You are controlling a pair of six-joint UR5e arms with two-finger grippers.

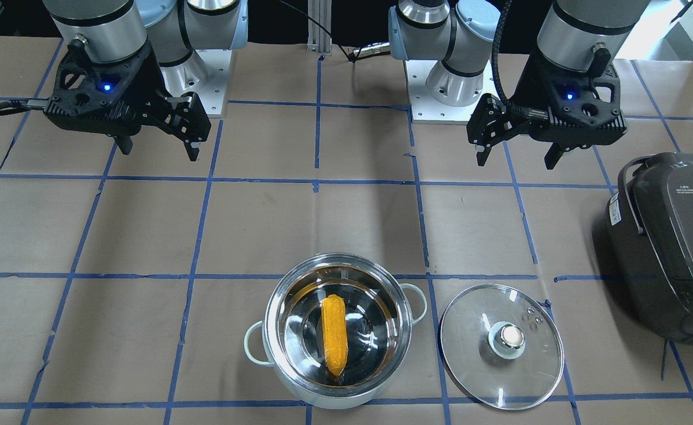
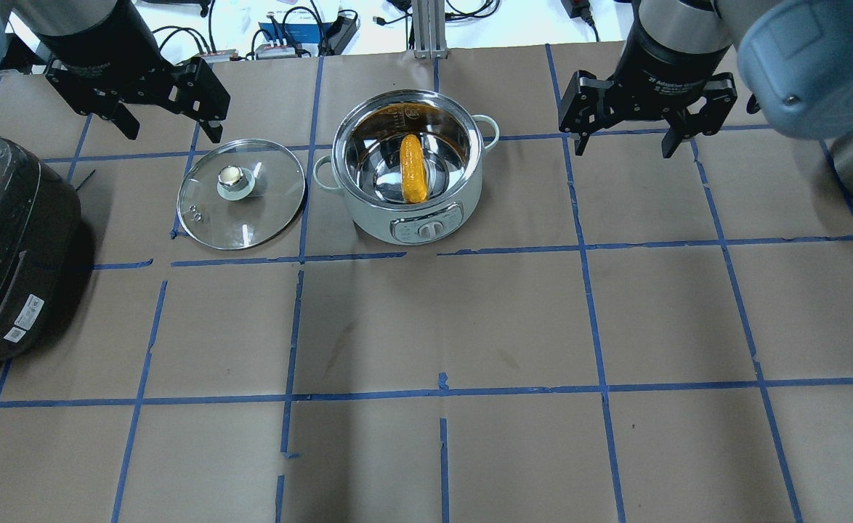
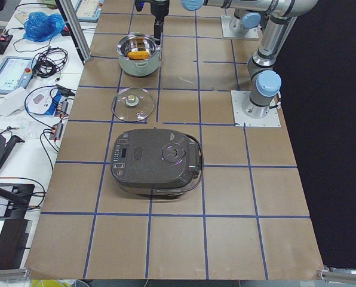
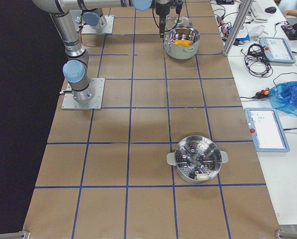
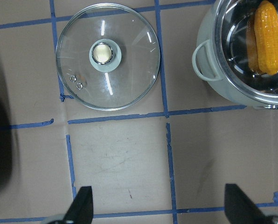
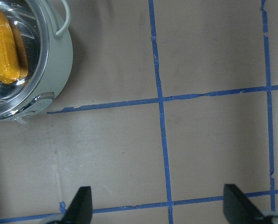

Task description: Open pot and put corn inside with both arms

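Note:
The steel pot (image 2: 368, 218) stands open at the table's far middle, and the yellow-orange corn (image 2: 412, 168) lies inside it. Its glass lid (image 2: 267, 211) lies flat on the table to the pot's left, knob up. My left gripper (image 2: 174, 133) is open and empty, raised beyond the lid. My right gripper (image 2: 624, 149) is open and empty, raised to the pot's right. The left wrist view shows the lid (image 5: 129, 79) and the corn (image 5: 269, 37) in the pot (image 5: 209, 70). The front view shows the corn (image 1: 334, 333) in the pot (image 1: 275, 330).
A dark grey rice cooker (image 2: 5, 247) sits at the table's left edge, near the lid. A second steel pot with a perforated steamer insert (image 4: 197, 159) stands far off on the right side. Blue tape lines grid the brown table cover.

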